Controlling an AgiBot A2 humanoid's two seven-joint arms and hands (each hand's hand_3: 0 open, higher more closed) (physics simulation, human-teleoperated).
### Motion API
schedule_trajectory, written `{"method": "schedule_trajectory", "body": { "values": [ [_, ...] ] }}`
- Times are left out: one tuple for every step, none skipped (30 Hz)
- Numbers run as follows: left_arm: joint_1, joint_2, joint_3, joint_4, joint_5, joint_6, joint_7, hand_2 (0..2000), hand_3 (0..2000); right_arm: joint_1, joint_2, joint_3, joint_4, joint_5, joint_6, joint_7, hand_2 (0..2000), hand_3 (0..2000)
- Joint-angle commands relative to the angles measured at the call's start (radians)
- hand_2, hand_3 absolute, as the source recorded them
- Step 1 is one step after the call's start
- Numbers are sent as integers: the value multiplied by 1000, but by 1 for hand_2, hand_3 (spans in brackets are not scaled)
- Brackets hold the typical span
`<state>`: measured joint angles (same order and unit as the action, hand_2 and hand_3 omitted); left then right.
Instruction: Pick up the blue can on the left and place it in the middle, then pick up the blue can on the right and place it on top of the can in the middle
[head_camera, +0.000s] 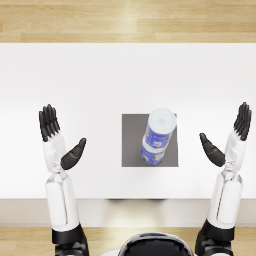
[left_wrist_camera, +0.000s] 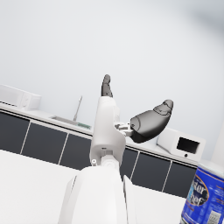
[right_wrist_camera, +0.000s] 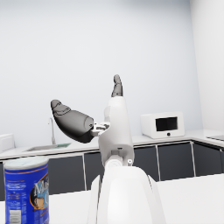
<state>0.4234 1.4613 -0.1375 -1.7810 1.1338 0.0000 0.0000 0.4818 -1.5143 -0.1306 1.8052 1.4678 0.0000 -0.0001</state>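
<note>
With both arms raised, we see the left hand (head_camera: 59, 137) and right hand (head_camera: 229, 136) spread wide and empty, the upper blue can (head_camera: 161, 127) stacked on the lower blue can (head_camera: 152, 153) on the grey mat (head_camera: 132, 140), wrist views alone revealing a microwave (right_wrist_camera: 162, 124).

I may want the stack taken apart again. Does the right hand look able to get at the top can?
Probably yes: the right hand is open beside the top can, with only bare table between them.

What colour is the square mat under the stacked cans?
Dark grey; the mat shows best in the head view.
</note>
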Motion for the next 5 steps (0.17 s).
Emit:
{"method": "schedule_trajectory", "body": {
  "values": [
    [0,0,0,0,0,0,0,0,0,0,0,0,0,0,0,0,0,0],
    [0,0,0,0,0,0,0,0,0,0,0,0,0,0,0,0,0,0],
    [0,0,0,0,0,0,0,0,0,0,0,0,0,0,0,0,0,0],
    [0,0,0,0,0,0,0,0,0,0,0,0,0,0,0,0,0,0],
    [0,0,0,0,0,0,0,0,0,0,0,0,0,0,0,0,0,0]
  ]
}}
